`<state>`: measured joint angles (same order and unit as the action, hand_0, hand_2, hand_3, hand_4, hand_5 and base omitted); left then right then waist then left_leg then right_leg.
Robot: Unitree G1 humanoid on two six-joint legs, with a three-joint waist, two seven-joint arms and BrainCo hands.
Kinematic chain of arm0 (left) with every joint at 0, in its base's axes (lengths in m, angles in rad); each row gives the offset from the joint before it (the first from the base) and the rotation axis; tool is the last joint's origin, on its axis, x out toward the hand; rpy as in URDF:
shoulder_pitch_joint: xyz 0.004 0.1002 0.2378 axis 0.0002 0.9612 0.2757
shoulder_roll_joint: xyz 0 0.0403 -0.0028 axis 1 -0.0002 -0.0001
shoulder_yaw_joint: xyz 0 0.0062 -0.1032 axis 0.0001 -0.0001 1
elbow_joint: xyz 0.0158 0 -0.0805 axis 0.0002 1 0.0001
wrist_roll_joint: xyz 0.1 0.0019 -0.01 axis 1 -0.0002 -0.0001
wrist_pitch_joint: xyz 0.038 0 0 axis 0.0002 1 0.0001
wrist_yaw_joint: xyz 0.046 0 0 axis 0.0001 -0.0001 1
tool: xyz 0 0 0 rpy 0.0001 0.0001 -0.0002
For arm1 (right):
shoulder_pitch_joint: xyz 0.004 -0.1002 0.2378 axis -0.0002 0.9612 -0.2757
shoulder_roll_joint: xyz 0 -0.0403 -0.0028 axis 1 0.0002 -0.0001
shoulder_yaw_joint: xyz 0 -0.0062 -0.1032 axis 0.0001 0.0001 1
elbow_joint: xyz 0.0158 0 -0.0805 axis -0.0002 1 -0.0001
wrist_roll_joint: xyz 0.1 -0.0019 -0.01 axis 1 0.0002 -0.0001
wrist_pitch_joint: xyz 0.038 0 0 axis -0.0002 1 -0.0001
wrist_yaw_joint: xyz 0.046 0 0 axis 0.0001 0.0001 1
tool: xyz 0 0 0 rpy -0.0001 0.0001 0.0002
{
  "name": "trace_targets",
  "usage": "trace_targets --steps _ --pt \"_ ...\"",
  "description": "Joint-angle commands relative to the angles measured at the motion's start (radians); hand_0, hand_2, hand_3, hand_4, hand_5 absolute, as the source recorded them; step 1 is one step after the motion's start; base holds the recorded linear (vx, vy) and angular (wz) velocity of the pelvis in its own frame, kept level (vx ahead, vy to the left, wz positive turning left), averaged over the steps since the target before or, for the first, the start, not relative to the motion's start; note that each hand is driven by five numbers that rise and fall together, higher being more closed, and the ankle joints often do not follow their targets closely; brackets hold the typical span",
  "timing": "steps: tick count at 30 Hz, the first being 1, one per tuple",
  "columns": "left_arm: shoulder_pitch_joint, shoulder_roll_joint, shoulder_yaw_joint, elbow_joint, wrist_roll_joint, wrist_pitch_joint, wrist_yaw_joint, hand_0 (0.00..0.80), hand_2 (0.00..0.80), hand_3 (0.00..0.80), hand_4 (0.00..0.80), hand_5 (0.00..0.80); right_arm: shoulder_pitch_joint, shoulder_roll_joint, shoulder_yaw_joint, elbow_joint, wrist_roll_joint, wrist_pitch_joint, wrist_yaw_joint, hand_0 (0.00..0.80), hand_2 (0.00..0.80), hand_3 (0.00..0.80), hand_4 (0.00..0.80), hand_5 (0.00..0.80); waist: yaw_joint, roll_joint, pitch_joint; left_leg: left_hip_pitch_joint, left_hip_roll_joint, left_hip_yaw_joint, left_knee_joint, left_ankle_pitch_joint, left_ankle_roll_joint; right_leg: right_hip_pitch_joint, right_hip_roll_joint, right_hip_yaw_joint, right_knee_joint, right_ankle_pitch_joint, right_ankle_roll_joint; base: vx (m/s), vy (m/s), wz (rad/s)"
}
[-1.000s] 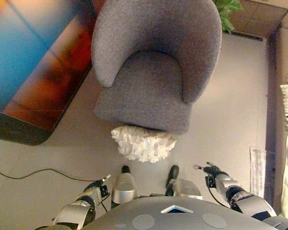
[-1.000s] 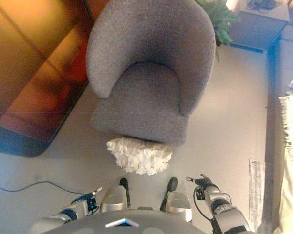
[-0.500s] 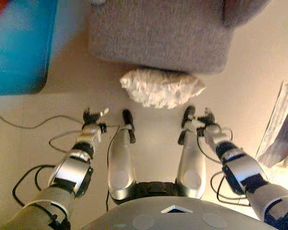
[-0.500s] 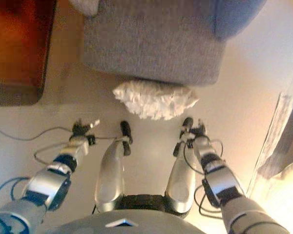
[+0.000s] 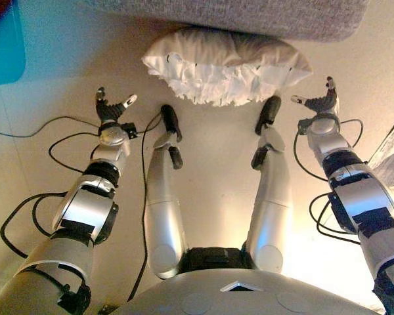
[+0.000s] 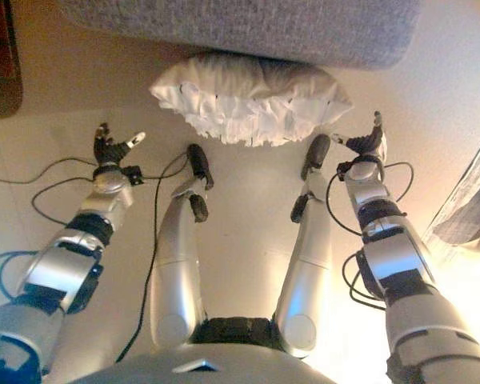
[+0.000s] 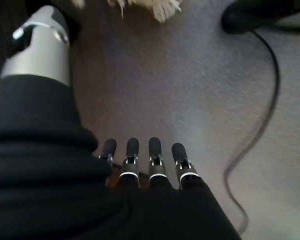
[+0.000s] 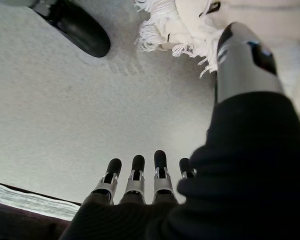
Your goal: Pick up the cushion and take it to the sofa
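Note:
A white fringed cushion (image 5: 226, 62) lies on the floor against the front of a grey sofa chair (image 5: 249, 16). My left hand (image 5: 110, 113) is open, low over the floor to the cushion's left and apart from it. My right hand (image 5: 322, 104) is open just off the cushion's right end, not touching it. In the left wrist view the straight fingers (image 7: 140, 152) point over bare floor, with the cushion's fringe (image 7: 155, 7) past them. In the right wrist view the fingers (image 8: 137, 172) are straight and the fringe (image 8: 175, 27) lies near the thumb (image 8: 245, 60).
The sofa chair's base (image 6: 248, 28) stands right behind the cushion. A dark low piece with a blue top (image 5: 0, 46) is at the far left. Grey cloth (image 5: 391, 154) hangs at the right. A pale strip (image 8: 25, 205) lies on the floor by my right hand.
The view has tipped down and moved closer to the floor. Both arms have reached forward, the hands now open on either side of the cushion.

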<state>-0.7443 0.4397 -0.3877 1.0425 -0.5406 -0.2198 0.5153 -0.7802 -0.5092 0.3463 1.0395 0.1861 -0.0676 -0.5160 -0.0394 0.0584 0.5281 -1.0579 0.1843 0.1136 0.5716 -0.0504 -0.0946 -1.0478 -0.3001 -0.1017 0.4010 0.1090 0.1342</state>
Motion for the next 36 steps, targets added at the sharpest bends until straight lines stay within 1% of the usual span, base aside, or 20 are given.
trace_targets --steps 1,2,4,5,6,9,13,17,19,23,25,28,30,32,33,35,36 --pt "0.014 0.076 0.058 -0.018 0.048 -0.069 0.011 0.0 0.0 0.0 0.0 0.0 0.12 -0.126 -0.025 -0.076 -0.031 -0.085 -0.049 0.0 0.0 0.0 0.0 0.0 -0.037 0.027 -0.008 -0.061 0.017 -0.03 -0.036 0.044 0.003 -0.073 -0.003 0.078 0.105 -0.071 0.004 -0.003 0.023 -0.07" --pt "-0.009 0.104 0.058 -0.02 0.058 -0.088 -0.021 0.0 0.0 0.0 0.0 0.0 0.122 -0.15 -0.025 -0.092 -0.036 -0.104 -0.051 0.0 0.0 0.0 0.0 0.0 -0.046 0.027 -0.008 -0.078 0.021 -0.025 -0.035 0.042 0.004 -0.095 0.004 0.086 0.111 -0.074 0.002 -0.008 0.04 -0.08" --pt "-0.038 0.136 0.048 -0.023 0.051 -0.118 -0.097 0.0 0.0 0.0 0.0 0.0 0.115 -0.177 -0.02 -0.119 -0.04 -0.128 -0.062 0.0 0.0 0.0 0.0 0.0 -0.054 0.032 -0.008 -0.111 0.026 -0.023 -0.025 0.037 0.005 -0.136 0.011 0.099 0.129 -0.079 -0.001 -0.015 0.061 -0.1" --pt "-0.064 0.154 0.035 -0.025 0.059 -0.13 -0.13 0.0 0.0 0.0 0.0 0.0 0.102 -0.202 -0.017 -0.141 -0.05 -0.153 -0.059 0.0 0.0 0.0 0.0 0.0 -0.061 0.037 -0.008 -0.14 0.026 -0.021 -0.015 0.033 0.008 -0.174 0.015 0.11 0.144 -0.083 -0.001 -0.02 0.087 -0.2" --pt "-0.081 0.165 0.026 -0.025 0.079 -0.132 -0.134 0.0 0.0 0.0 0.0 0.0 0.088 -0.219 -0.012 -0.158 -0.069 -0.162 -0.06 0.0 0.0 0.0 0.0 0.0 -0.066 0.041 -0.008 -0.159 0.027 -0.02 -0.01 0.029 0.01 -0.199 0.018 0.118 0.154 -0.087 0.0 -0.019 0.107 -0.24" --pt "-0.14 0.204 -0.018 -0.032 0.088 -0.137 -0.144 0.0 0.0 0.0 0.0 0.0 0.021 -0.266 0.029 -0.189 -0.097 -0.143 -0.057 0.0 0.0 0.0 0.0 0.0 -0.074 0.055 -0.008 -0.224 0.03 -0.018 0.01 0.016 0.016 -0.281 0.024 0.138 0.189 -0.103 0.001 -0.018 0.093 -0.14" --pt "-0.265 0.264 -0.076 -0.011 0.091 -0.129 -0.188 0.0 0.0 0.0 0.0 0.0 -0.101 -0.322 0.089 -0.156 -0.063 -0.175 -0.015 0.0 0.0 0.0 0.0 0.0 -0.075 0.065 -0.008 -0.306 0.04 -0.018 0.033 0.001 0.019 -0.367 0.021 0.142 0.217 -0.118 -0.001 -0.025 0.046 -0.11" --pt "-0.352 0.292 -0.137 -0.008 0.135 -0.163 -0.23 0.0 0.0 0.0 0.0 0.0 -0.183 -0.351 0.138 -0.147 -0.058 -0.232 0.023 0.0 0.0 0.0 0.0 0.0 -0.074 0.07 -0.008 -0.372 0.041 -0.021 0.045 0.003 0.022 -0.433 0.02 0.146 0.243 -0.12 0.0 -0.027 0.038 0.03" --pt "-0.401 0.302 -0.182 -0.018 0.157 -0.175 -0.248 0.0 0.0 0.0 0.0 0.0 -0.23 -0.369 0.164 -0.151 -0.063 -0.25 0.036 0.0 0.0 0.0 0.0 0.0 -0.074 0.073 -0.008 -0.396 0.038 -0.021 0.045 0.006 0.021 -0.458 0.023 0.15 0.251 -0.12 0.002 -0.032 0.048 0.09" --pt "-0.505 0.303 -0.255 -0.021 0.156 -0.154 -0.287 0.0 0.0 0.0 0.0 0.0 -0.321 -0.379 0.213 -0.153 -0.05 -0.281 0.074 0.0 0.0 0.0 0.0 0.0 -0.076 0.075 -0.008 -0.439 0.035 -0.022 0.046 0.011 0.023 -0.5 0.027 0.156 0.27 -0.123 0.006 -0.034 0.045 0.1" --pt "-0.56 0.298 -0.292 -0.025 0.16 -0.14 -0.316 0.0 0.0 0.0 0.0 0.0 -0.383 -0.374 0.247 -0.166 -0.036 -0.284 0.11 0.0 0.0 0.0 0.0 0.0 -0.075 0.075 -0.008 -0.464 0.036 -0.026 0.036 0.019 0.022 -0.521 0.026 0.155 0.258 -0.114 0.009 -0.034 0.027 0.06" --pt "-0.605 0.278 -0.33 -0.028 0.136 -0.122 -0.357 0.0 0.0 0.0 0.0 0.0 -0.45 -0.362 0.29 -0.17 -0.001 -0.318 0.194 0.0 0.0 0.0 0.0 0.0 -0.069 0.075 -0.008 -0.482 0.035 -0.034 0.021 0.024 0.021 -0.522 0.024 0.142 0.225 -0.107 0.014 -0.005 0.006 0.02" --pt "-0.618 0.27 -0.344 -0.04 0.104 -0.105 -0.392 0.0 0.0 0.0 0.0 0.0 -0.473 -0.352 0.308 -0.177 0.057 -0.34 0.282 0.0 0.0 0.0 0.0 0.0 -0.066 0.072 -0.008 -0.485 0.032 -0.037 0.008 0.028 0.019 -0.522 0.02 0.135 0.21 -0.102 0.017 -0.004 -0.018 0.01" --pt "-0.614 0.258 -0.342 -0.056 -0.003 -0.073 -0.487 0.0 0.0 0.0 0.0 0.0 -0.48 -0.339 0.321 -0.208 0.179 -0.356 0.447 0.0 0.0 0.0 0.0 0.0 -0.063 0.065 -0.008 -0.485 0.031 -0.04 -0.003 0.03 0.015 -0.521 0.013 0.129 0.197 -0.1 0.022 -0.008 -0.042 0.06" --pt "-0.606 0.255 -0.334 -0.067 -0.042 -0.062 -0.557 0.0 0.0 0.0 0.0 0.0 -0.48 -0.334 0.328 -0.241 0.24 -0.343 0.544 0.0 0.0 0.0 0.0 0.0 -0.062 0.061 -0.008 -0.485 0.029 -0.04 -0.01 0.034 0.012 -0.521 0.012 0.127 0.19 -0.097 0.024 -0.005 -0.036 0.09" --pt "-0.587 0.25 -0.33 -0.093 -0.148 0.0 -0.709 0.0 0.0 0.0 0.0 0.0 -0.472 -0.33 0.332 -0.293 0.391 -0.298 0.715 0.0 0.0 0.0 0.0 0.0 -0.06 0.058 -0.008 -0.488 0.025 -0.044 -0.015 0.041 0.008 -0.521 0.012 0.123 0.183 -0.093 0.025 -0.007 -0.023 0.09" --pt "-0.566 0.247 -0.327 -0.116 -0.209 0.046 -0.828 0.0 0.0 0.0 0.0 0.0 -0.456 -0.328 0.326 -0.339 0.509 -0.247 0.829 0.0 0.0 0.0 0.0 0.0 -0.06 0.057 -0.008 -0.489 0.023 -0.046 -0.018 0.043 0.006 -0.521 0.011 0.121 0.183 -0.093 0.026 -0.001 -0.009 0.07"
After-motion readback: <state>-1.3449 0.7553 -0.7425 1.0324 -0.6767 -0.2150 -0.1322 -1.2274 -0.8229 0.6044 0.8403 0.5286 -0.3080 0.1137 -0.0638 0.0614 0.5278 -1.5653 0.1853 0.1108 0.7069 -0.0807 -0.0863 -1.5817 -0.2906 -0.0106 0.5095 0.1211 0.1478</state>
